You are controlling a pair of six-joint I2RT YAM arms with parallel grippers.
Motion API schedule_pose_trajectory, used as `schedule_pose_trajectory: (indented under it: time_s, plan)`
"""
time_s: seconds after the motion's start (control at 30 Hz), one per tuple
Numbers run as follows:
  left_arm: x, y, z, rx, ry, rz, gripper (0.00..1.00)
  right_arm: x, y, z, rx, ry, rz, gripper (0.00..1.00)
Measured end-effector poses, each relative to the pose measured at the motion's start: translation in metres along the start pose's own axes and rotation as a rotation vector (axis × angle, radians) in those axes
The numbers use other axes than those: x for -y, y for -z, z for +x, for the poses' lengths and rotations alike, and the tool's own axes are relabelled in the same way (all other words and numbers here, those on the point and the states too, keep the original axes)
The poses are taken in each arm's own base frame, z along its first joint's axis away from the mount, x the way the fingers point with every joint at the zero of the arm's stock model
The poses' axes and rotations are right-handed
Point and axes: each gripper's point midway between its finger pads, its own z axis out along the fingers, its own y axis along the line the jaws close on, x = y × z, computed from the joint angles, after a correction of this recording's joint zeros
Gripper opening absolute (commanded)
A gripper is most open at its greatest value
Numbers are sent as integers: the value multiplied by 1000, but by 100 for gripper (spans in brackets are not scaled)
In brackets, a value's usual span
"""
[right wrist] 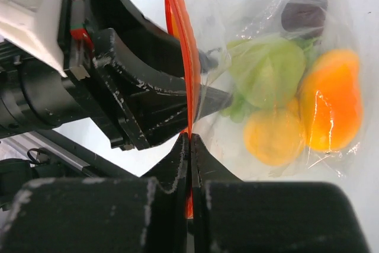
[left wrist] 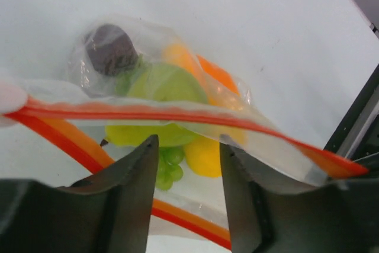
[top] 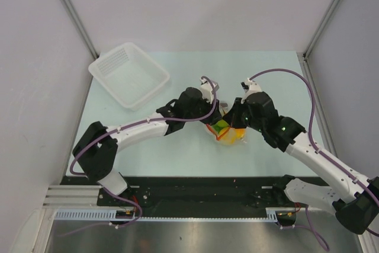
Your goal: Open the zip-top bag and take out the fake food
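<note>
Right gripper (right wrist: 190, 137) is pinching zip-top bag (right wrist: 237, 22) strip; left gripper (left wrist: 188, 143) is standing spread; unopposed pulling is probably risking slippage.

Middle of the worktop (top: 177, 158) is jammed: left claw (top: 218, 111) and right claw (top: 234, 117) meet tip to tip over the zip-top bag (top: 228, 132), no way through between them. Right claw is clamped tight on the red strip (right wrist: 187, 57). Left claw's fingers (left wrist: 133, 182) stand apart at the bag mouth, filling the narrow slot between the strip halves. The fake food (right wrist: 269, 81) packs the closed end. A white basket (top: 129, 75) blocks the far left corner. The left arm (top: 136, 127) crosses near left, the right arm (top: 311, 149) near right. Free: far right worktop, near middle between the arms. Plain walls (top: 35, 57) close off left, right, far.
</note>
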Motion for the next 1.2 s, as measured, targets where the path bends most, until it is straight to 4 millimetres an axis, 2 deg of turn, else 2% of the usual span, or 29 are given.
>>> schedule_pose_trajectory:
  time_s: [0.03, 0.13, 0.2, 0.4, 0.43, 0.53, 0.63, 1.03, 1.13, 1.2]
  plan:
    - [1, -2, -5, 25, -6, -3, 60, 0, 0, 0, -1, -2, -1, 0]
    - [2, -4, -19, 94, -33, -34, 63, -1, 0, 1, -4, -9, -6, 0]
    - [2, -7, -22, 116, -42, -61, 63, -2, 0, 0, -3, -14, -7, 0]
    - [-15, -27, -1, 85, -21, -148, 68, -2, 0, 0, -3, -20, -8, 0]
    - [-18, -31, 3, 75, -13, -157, 75, -2, 0, 0, -3, -20, -8, 0]
    - [-23, -38, 15, 47, 6, -176, 82, -2, 0, 0, -3, -21, -9, 0]
    - [-29, -43, 22, 32, 21, -198, 93, -2, 0, 0, -3, -20, -8, 0]
    - [-30, -66, 16, 22, 57, -222, 96, 3, 0, -3, 9, -14, 14, 0]
    - [-31, -71, 17, 18, 67, -223, 91, 4, 0, -3, 12, -9, 21, 0]
    - [-31, -73, 17, 19, 74, -222, 82, 5, 0, -2, 10, -8, 23, 0]
